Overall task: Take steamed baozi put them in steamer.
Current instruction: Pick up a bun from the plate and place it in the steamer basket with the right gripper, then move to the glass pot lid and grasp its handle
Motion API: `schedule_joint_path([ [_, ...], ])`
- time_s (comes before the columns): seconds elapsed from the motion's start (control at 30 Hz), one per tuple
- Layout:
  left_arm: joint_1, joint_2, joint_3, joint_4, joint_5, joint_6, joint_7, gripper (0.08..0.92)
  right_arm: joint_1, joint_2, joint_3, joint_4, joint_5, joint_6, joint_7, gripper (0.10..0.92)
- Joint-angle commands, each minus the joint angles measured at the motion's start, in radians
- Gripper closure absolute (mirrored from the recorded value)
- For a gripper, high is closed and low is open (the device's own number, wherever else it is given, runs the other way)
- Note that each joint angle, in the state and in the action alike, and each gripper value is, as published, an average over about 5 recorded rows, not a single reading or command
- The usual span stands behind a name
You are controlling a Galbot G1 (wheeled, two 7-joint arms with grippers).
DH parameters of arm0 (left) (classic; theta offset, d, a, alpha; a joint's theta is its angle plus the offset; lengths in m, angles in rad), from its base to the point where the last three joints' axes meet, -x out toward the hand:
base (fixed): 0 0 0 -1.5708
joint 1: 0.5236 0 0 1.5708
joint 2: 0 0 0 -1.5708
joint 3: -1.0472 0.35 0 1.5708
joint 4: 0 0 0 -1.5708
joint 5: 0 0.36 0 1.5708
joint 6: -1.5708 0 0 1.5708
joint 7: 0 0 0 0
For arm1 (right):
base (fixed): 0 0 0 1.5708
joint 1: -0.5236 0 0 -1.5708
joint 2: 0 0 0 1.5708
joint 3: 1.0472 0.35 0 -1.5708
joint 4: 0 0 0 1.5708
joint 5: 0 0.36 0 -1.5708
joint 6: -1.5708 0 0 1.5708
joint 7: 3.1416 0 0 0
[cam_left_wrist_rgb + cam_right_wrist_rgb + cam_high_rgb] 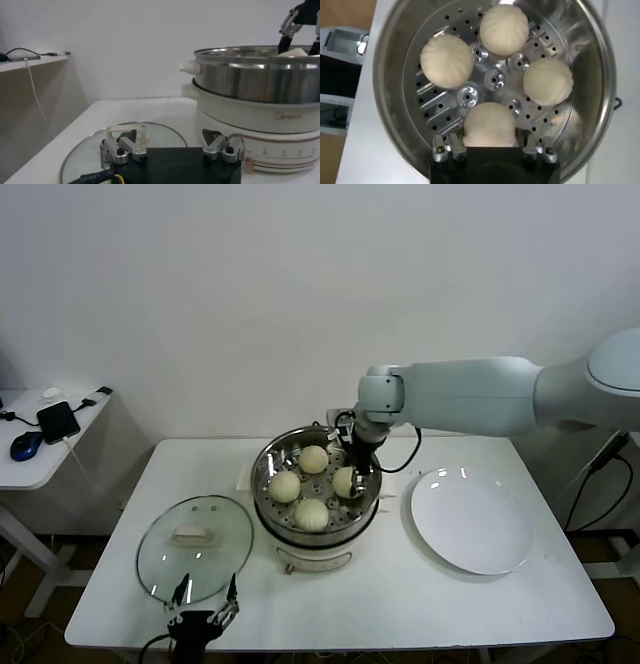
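Baozi: I see all four steamed baozi (pixel 489 125) inside the steamer (pixel 268 462).
Right end effector (pixel 490 150): clasps the right-hand bun.
Left end effector (pixel 203 616): wide, idle at the near desk edge.
Handling: soft, light; I grip the sides gently.

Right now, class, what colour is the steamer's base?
White, below the shiny steel steamer; it shows best in the left wrist view.

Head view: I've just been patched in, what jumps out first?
The steamer mid-table holds all four steamed baozi. The right end effector reaches into it, closed around the bun on its right side. The white plate to the right is bare; the glass lid lies left, with the left end effector open at its near edge.
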Motion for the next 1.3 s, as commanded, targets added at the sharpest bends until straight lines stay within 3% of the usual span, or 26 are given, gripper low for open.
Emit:
schedule_joint_path([
  [0.03,0.001,0.001,0.000,0.001,-0.002,-0.001,0.000,0.177,-0.038,0.018,0.005,-0.011,-0.023,-0.010,0.024,0.346],
  [0.13,0.003,0.002,0.000,0.000,-0.002,-0.001,0.000,0.177,-0.028,0.013,0.019,-0.012,-0.021,0.021,0.000,0.325],
  [0.27,0.005,0.003,0.000,-0.007,-0.002,0.000,0.000,0.177,0.024,-0.012,0.036,-0.007,0.007,0.097,-0.090,0.238],
  [0.4,0.009,0.003,0.000,-0.015,-0.001,-0.001,0.000,0.177,0.065,-0.114,0.127,0.010,0.074,0.138,-0.145,0.205],
  [0.47,0.011,0.004,-0.001,-0.021,-0.004,-0.008,-0.002,0.177,0.065,-0.193,0.206,0.019,0.099,0.137,-0.121,0.203],
  [0.57,0.012,0.006,-0.007,-0.027,-0.010,-0.016,-0.007,0.177,-0.019,-0.323,0.411,0.023,0.098,0.133,0.037,0.203],
  [0.73,0.006,0.011,-0.016,-0.032,-0.015,-0.023,-0.010,0.177,-0.264,-0.486,0.788,0.012,-0.007,0.131,0.385,0.203],
  [1.03,-0.039,0.014,-0.041,-0.065,-0.031,-0.009,-0.002,0.177,-0.923,-0.804,1.430,0.134,-0.178,0.200,0.680,0.202],
  [1.13,-0.060,0.018,-0.061,-0.065,-0.047,-0.010,0.003,0.177,-1.297,-0.808,1.801,0.162,-0.221,0.244,0.692,0.203],
  [1.3,-0.080,0.035,-0.070,-0.056,-0.041,-0.016,0.010,0.177,-1.787,-0.676,2.301,0.217,-0.268,0.338,0.668,0.203],
])
